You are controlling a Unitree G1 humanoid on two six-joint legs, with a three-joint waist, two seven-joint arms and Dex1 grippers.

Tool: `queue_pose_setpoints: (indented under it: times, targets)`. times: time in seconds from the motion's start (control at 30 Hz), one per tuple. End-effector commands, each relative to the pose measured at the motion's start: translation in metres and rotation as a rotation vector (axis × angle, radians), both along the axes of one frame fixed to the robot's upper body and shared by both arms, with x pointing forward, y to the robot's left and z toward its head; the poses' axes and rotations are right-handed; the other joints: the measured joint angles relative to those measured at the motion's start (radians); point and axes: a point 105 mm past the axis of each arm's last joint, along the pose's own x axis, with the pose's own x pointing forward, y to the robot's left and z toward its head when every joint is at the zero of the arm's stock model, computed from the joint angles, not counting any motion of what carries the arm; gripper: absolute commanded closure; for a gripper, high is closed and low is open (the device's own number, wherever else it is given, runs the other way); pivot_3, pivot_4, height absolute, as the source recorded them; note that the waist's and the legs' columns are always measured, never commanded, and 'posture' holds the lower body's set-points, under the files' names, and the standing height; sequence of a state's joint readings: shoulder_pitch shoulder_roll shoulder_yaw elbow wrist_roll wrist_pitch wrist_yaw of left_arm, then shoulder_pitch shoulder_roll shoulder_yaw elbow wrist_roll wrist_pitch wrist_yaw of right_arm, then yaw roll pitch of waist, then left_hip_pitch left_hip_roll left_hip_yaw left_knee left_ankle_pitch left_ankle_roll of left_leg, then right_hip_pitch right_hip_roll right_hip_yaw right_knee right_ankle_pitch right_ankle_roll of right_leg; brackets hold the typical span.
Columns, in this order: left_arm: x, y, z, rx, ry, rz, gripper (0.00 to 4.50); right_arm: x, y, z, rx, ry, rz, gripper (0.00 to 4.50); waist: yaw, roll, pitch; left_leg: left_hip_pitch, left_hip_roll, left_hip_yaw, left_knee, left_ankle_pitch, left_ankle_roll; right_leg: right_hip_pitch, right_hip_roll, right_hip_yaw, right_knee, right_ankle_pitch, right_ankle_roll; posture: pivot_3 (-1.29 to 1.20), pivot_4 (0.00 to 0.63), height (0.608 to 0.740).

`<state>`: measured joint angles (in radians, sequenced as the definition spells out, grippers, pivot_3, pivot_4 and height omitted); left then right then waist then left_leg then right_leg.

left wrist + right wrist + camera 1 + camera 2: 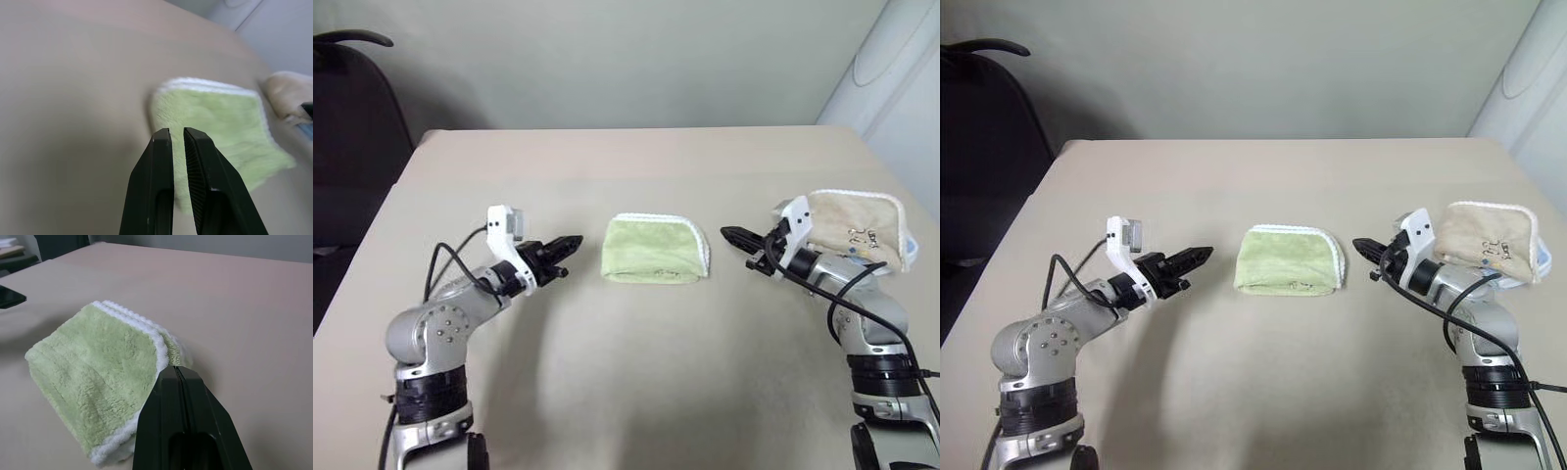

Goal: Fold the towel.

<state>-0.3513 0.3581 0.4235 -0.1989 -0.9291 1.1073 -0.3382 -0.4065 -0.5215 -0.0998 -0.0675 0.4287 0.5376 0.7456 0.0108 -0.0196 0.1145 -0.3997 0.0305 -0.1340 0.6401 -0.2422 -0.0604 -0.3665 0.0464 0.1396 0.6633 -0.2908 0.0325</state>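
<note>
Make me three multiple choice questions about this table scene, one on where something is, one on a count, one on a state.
1. Where does the green towel lie?
A. between the two claws
B. on the beige towel
C. at the table's far edge

2. How many towels are on the table?
A. one
B. two
C. three

3. What state is the green towel in?
A. spread flat
B. folded
C. hanging from a claw

Key: 1 A, it sits between the left claw and right claw. 2 C, the green one plus the beige towel and the light blue one under it. 3 B, its white edges lie doubled.
</note>
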Motion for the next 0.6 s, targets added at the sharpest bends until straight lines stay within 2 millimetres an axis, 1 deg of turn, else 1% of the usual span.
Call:
queue_pose_setpoints:
  times: [0.03,0.1,0.17,0.2,0.23,0.3,0.33,0.5,0.6]
  targets:
    - [-0.023,-0.026,-0.004,-0.102,0.096,-0.089,3.10,0.000,-0.005,0.017,-0.006,-0.055,-0.018,4.50,-0.001,0.000,0.000,0.000,0.000,0.001,0.000,0.000,0.000,0.000,0.000,0.000,0.000,0.000,0.000,0.00,0.150,0.740]
    - [-0.037,-0.044,-0.012,-0.123,0.155,-0.140,2.38,0.000,-0.007,0.019,0.003,-0.060,-0.030,4.50,-0.001,0.000,0.000,0.000,0.000,0.001,0.001,0.000,0.000,0.000,0.000,0.000,0.000,0.000,0.000,0.00,0.150,0.740]
    - [-0.044,-0.057,-0.015,-0.136,0.188,-0.166,1.65,0.000,-0.008,0.019,0.007,-0.061,-0.035,4.50,0.000,0.000,0.000,0.000,0.000,0.001,0.001,0.000,0.000,0.000,0.000,0.000,0.000,0.000,0.001,0.00,0.150,0.740]
    - [-0.045,-0.061,-0.016,-0.148,0.206,-0.164,1.38,0.000,-0.008,0.018,0.010,-0.059,-0.039,4.50,0.001,0.000,0.000,0.000,0.000,0.001,0.001,0.000,0.000,0.000,0.000,0.000,0.001,0.000,0.001,0.00,0.150,0.740]
    - [-0.044,-0.064,-0.017,-0.148,0.223,-0.158,0.93,0.001,-0.007,0.017,0.012,-0.058,-0.041,4.50,0.002,0.000,0.000,0.000,0.000,0.001,0.002,0.000,0.000,0.000,0.000,0.000,0.001,0.000,0.001,0.00,0.150,0.740]
    - [-0.039,-0.068,-0.021,-0.159,0.277,-0.126,0.26,0.002,-0.005,0.017,0.020,-0.060,-0.041,4.50,0.001,0.000,0.000,0.001,0.000,0.001,0.003,0.000,0.000,0.001,0.000,0.000,0.001,0.000,0.001,0.00,0.150,0.740]
    - [-0.036,-0.069,-0.024,-0.166,0.311,-0.107,0.02,0.002,-0.003,0.017,0.025,-0.062,-0.041,4.50,0.002,0.000,0.000,0.001,0.000,0.002,0.003,0.000,0.000,0.001,0.000,0.000,0.001,0.000,0.001,0.00,0.150,0.740]
    - [-0.018,-0.075,-0.044,-0.165,0.472,0.006,0.02,0.007,0.000,0.023,0.057,-0.084,-0.058,4.50,0.002,0.000,0.000,0.001,0.000,0.003,0.004,0.000,0.000,0.001,0.001,-0.001,0.002,0.000,0.001,0.00,0.150,0.740]
    - [-0.006,-0.080,-0.050,-0.145,0.519,0.076,0.02,0.010,0.001,0.024,0.068,-0.092,-0.067,4.50,0.010,0.000,0.000,0.003,-0.001,0.003,0.005,0.000,0.000,0.003,0.000,-0.002,0.002,0.000,0.002,0.00,0.150,0.740]
